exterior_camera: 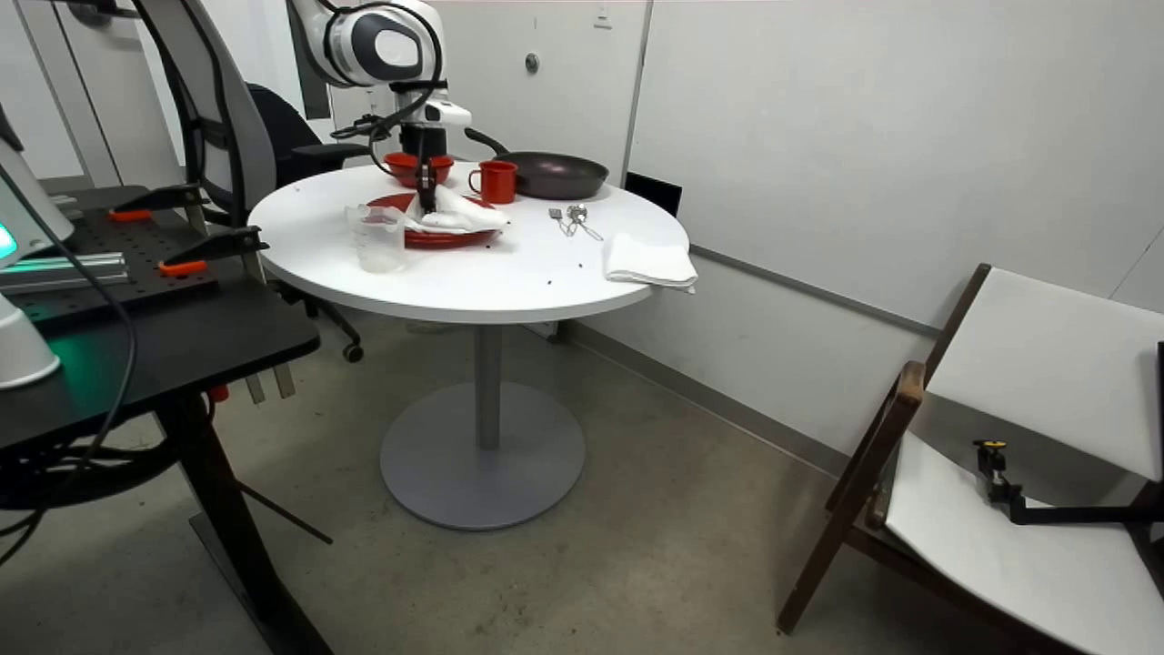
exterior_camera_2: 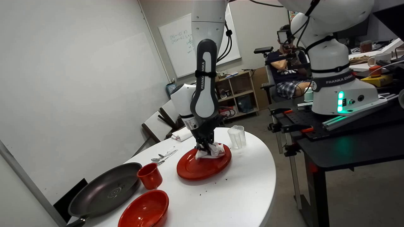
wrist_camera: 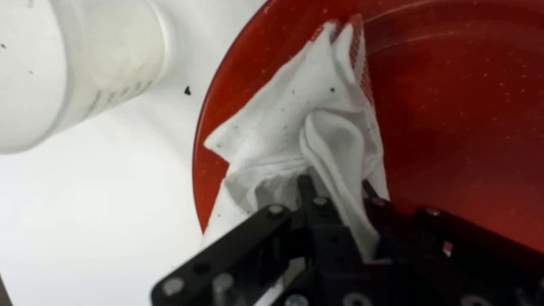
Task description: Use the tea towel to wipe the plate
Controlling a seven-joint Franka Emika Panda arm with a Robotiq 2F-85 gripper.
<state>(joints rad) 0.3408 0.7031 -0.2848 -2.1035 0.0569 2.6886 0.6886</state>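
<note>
The red plate lies on the round white table; it also shows in an exterior view and in the wrist view. The white tea towel lies crumpled on the plate's side nearer the clear cup, also seen in both exterior views. Small dark specks dot the towel. My gripper is shut on a fold of the towel, which stands up between the fingers. In both exterior views the gripper points down, low over the plate. The fingertips are partly hidden by cloth.
A clear cup stands close beside the plate. A red mug, red bowl, black pan and metal cutlery are on the table. Another folded white cloth lies at the table edge. Dark crumbs dot the tabletop.
</note>
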